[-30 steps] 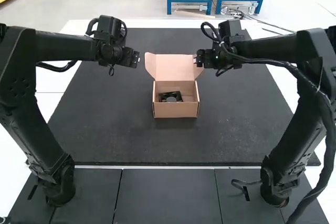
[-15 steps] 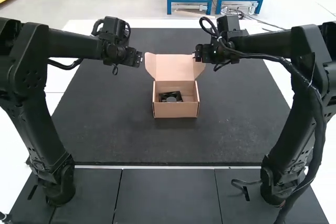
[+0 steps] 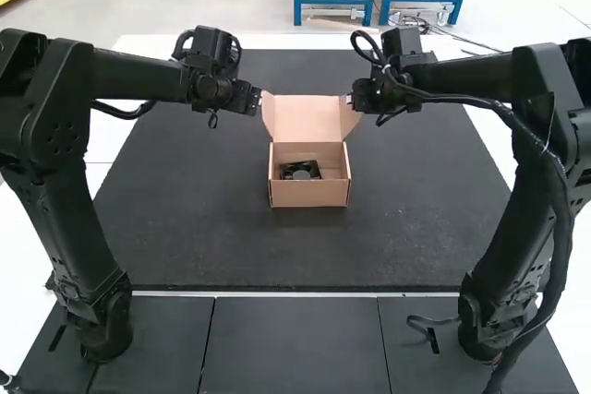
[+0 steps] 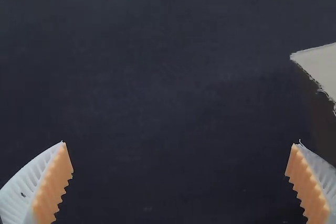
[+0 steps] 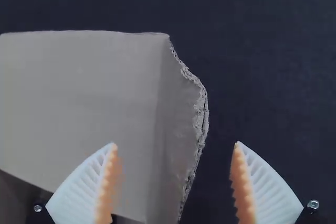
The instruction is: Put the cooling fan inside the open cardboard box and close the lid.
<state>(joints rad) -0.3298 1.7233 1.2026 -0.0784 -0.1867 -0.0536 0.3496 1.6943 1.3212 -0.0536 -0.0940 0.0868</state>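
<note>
A small cardboard box (image 3: 309, 173) stands open in the middle of the black mat, its lid (image 3: 306, 118) standing up at the far side. The black cooling fan (image 3: 299, 171) lies inside the box. My left gripper (image 3: 255, 101) is open at the lid's left edge; in the left wrist view its fingers (image 4: 50, 184) hang over bare mat with a corner of the lid (image 4: 319, 67) at the side. My right gripper (image 3: 352, 100) is open at the lid's right edge, and its fingers (image 5: 107, 184) straddle the edge of the lid (image 5: 94, 108).
The black mat (image 3: 185, 219) covers the table around the box, with white table strips (image 3: 78, 163) beyond it at the left and far side. Both arms reach in from the sides at the box's far end.
The left gripper has moved right, up to the lid's left edge. The right gripper shifted slightly up and back to the lid's right edge. The box and fan have not moved.
</note>
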